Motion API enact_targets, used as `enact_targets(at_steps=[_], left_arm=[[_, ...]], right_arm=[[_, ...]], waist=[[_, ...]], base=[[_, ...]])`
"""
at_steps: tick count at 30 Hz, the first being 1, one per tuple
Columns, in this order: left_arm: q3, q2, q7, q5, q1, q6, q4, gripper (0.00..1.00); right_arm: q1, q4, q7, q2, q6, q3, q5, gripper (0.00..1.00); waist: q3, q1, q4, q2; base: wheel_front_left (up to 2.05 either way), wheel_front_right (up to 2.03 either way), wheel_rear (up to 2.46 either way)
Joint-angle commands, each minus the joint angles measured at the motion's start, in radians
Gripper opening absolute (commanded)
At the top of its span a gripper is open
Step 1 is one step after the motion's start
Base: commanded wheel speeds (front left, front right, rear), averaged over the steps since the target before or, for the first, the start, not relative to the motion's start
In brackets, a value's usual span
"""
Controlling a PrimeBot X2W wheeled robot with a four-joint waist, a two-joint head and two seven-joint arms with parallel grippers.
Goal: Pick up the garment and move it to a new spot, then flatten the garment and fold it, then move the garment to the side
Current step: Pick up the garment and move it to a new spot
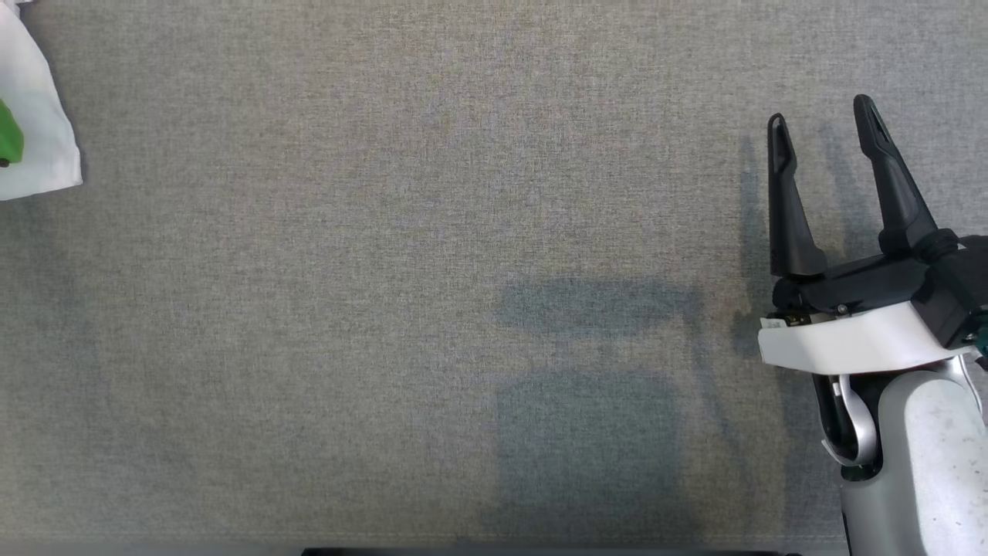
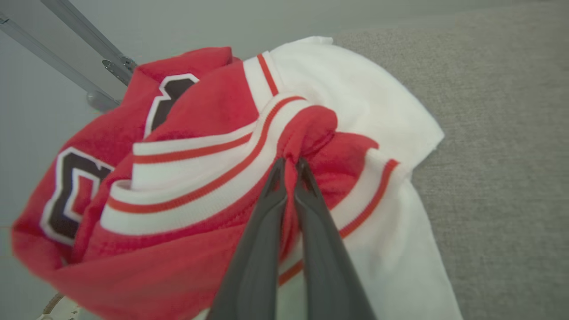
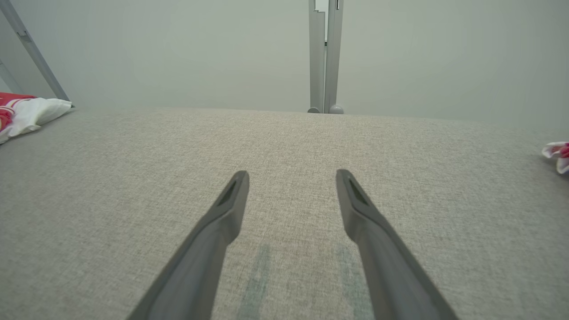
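While the left jaws are pinched shut on a bunched red fold of the garment [image 2: 200, 146], the right jaws stand wide apart with nothing between them. Along the left jaws, the cloth puckers right at the tips, a red ridge squeezed between the two dark fingers [image 2: 262, 249]. Striped white-and-red ribbing runs just left of the tips. Further left lies the red body with its dark, white-edged lettering. Beyond the tips and to their right spreads a white part of the garment, resting on the grey desk [image 2: 511, 155].

From the right jaws the garment [image 3: 31, 111] is well apart, far to the left and beyond the tips, at the desk's far edge. Only bare desk lies between and ahead of these jaws. A small white-and-pink thing [image 3: 556, 156] sits far off to their right.

In the head view the right jaws point up the picture over the desk. A white cloth [image 1: 38, 131] with a green patch [image 1: 9, 140] lies far to their left — perhaps part of the same garment, but too little shows to tell.
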Motion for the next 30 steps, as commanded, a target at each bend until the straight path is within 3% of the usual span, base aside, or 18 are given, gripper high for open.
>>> enact_targets(at_steps=[1, 13, 22, 30], left_arm=[[-0.008, 0.008, -0.004, 0.002, -0.022, -0.005, 0.010, 0.00], [-0.102, 0.052, 0.043, -0.002, -0.044, -0.014, -0.024, 0.00], [-0.269, 0.162, 0.183, -0.101, -0.028, -0.013, -0.277, 0.00], [-0.361, 0.208, 0.221, -0.162, -0.038, -0.013, -0.503, 0.00]], right_arm=[[-0.006, 0.012, -0.012, -0.002, -0.001, 0.005, 0.007, 1.00], [0.001, 0.119, -0.069, -0.002, -0.001, 0.024, 0.067, 1.00], [0.035, 0.242, -0.123, -0.002, -0.001, 0.039, 0.136, 1.00], [0.060, 0.309, -0.146, -0.002, -0.001, 0.043, 0.175, 1.00]], waist=[[-0.021, -0.0001, -0.001, 0.0065], [-0.179, -0.0001, -0.036, 0.0065], [-0.367, -0.0001, -0.088, 0.0065], [-0.480, -0.0001, -0.138, 0.0065]], base=[[0.00, 0.00, 0.00], [0.00, 0.00, 0.00], [0.00, 0.00, 0.00], [0.00, 0.00, 0.00]])
